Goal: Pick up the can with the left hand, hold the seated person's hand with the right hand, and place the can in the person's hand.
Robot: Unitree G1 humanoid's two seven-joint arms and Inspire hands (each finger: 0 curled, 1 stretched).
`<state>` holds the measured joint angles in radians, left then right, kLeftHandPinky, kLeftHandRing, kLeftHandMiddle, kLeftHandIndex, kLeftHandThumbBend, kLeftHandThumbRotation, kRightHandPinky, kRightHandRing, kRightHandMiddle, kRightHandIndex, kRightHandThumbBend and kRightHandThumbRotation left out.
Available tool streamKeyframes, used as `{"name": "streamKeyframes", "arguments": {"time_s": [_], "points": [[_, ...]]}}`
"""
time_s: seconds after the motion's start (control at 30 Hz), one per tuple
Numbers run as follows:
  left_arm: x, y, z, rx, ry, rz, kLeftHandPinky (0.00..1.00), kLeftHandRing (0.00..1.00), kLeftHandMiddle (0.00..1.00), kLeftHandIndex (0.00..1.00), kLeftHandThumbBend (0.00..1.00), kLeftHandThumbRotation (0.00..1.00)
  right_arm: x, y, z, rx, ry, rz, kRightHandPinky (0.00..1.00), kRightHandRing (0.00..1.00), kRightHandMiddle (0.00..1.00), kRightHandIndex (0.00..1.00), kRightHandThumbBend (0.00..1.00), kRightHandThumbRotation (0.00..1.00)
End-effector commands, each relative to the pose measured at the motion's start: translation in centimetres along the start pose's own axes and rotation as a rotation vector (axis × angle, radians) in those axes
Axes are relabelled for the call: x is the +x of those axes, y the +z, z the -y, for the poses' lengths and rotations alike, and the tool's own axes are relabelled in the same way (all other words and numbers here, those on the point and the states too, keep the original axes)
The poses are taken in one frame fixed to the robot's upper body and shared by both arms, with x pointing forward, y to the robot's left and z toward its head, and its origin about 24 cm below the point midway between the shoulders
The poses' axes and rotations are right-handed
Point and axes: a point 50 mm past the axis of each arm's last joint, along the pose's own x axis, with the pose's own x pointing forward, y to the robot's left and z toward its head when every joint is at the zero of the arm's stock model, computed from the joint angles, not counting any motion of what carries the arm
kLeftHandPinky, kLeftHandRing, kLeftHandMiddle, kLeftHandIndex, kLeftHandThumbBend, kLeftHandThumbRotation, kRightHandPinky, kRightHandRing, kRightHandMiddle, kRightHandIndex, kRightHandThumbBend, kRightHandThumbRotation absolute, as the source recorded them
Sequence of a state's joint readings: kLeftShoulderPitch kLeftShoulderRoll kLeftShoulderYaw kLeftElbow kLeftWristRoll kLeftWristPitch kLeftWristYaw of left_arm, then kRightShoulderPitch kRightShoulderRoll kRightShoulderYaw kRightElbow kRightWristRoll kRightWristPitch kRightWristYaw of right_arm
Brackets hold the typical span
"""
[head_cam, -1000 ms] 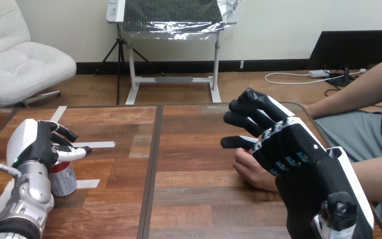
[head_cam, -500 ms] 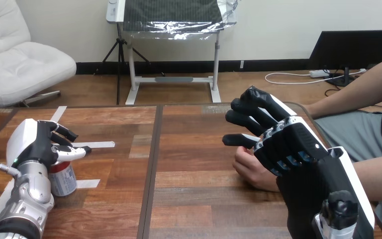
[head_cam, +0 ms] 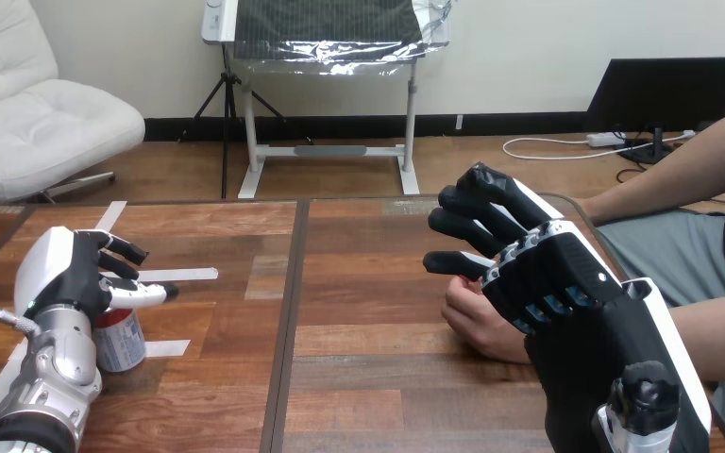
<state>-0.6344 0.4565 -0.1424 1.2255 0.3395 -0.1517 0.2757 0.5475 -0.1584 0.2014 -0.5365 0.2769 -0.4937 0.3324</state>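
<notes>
Desk [head_cam: 368, 377]: a dark wooden top of long planks, split by a seam [head_cam: 286, 330] that ran from the near edge to the far edge.
Tape: white strips [head_cam: 187, 275] lay stuck on the left part of the desk, one beyond the can, one just right of it and one near the far left edge.
Can [head_cam: 121, 340]: stood upright on the desk's left part, beside the silver left forearm, with its top hidden under the left hand.
Left hand [head_cam: 64, 276]: sat over the can's top; whether it gripped the can could not be told.
Person's hand [head_cam: 477, 321]: rested on the desk's right part, reaching in from the right side.
Right hand [head_cam: 552, 283]: hung over the person's hand with its fingers [head_cam: 467, 231] spread and nearly straight, pointing left, open and curled round nothing; whether it touched the person's hand could not be told.
Spacing: the can and the person's hand lay well apart, the seam between them.
</notes>
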Motion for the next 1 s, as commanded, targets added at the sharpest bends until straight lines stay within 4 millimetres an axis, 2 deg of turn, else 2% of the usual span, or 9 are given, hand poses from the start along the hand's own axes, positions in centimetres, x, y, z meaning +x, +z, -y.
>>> {"name": "streamKeyframes", "arguments": {"time_s": [0.0, 0.13, 0.17, 0.47, 0.77, 0.97], "points": [[1.23, 2.92, -2.45, 0.036, 0.052, 0.084, 0.51, 0.63, 0.68, 0.64, 0.86, 0.0, 0.72, 0.7, -0.02, 0.014, -0.008, 0.061, 0.76, 0.85, 0.86, 0.86, 1.0, 0.87], [1.39, 2.95, -2.51, 0.114, 0.037, 0.06, 0.56, 0.68, 0.72, 0.68, 0.87, 0.02, 0.72, 0.71, 0.0, 0.012, -0.007, 0.063, 0.77, 0.85, 0.86, 0.86, 1.0, 0.87], [1.42, 2.94, -2.52, 0.127, 0.034, 0.054, 0.6, 0.71, 0.74, 0.69, 0.88, 0.06, 0.71, 0.71, 0.0, 0.011, -0.007, 0.064, 0.77, 0.85, 0.86, 0.86, 1.0, 0.87], [1.57, 3.15, -2.71, 0.18, 0.018, 0.037, 0.73, 0.77, 0.78, 0.75, 0.94, 0.2, 0.71, 0.73, 0.03, 0.012, -0.007, 0.063, 0.77, 0.85, 0.86, 0.86, 1.0, 0.87], [1.69, 3.25, -2.92, 0.228, -0.008, 0.028, 0.79, 0.8, 0.8, 0.77, 0.98, 0.28, 0.72, 0.71, 0.04, 0.013, -0.005, 0.067, 0.77, 0.85, 0.86, 0.86, 1.0, 0.87], [1.72, 3.1, -2.99, 0.234, -0.021, 0.015, 0.79, 0.81, 0.81, 0.78, 0.99, 0.3, 0.72, 0.69, 0.06, 0.011, -0.001, 0.071, 0.78, 0.85, 0.86, 0.86, 1.0, 0.87]]}}
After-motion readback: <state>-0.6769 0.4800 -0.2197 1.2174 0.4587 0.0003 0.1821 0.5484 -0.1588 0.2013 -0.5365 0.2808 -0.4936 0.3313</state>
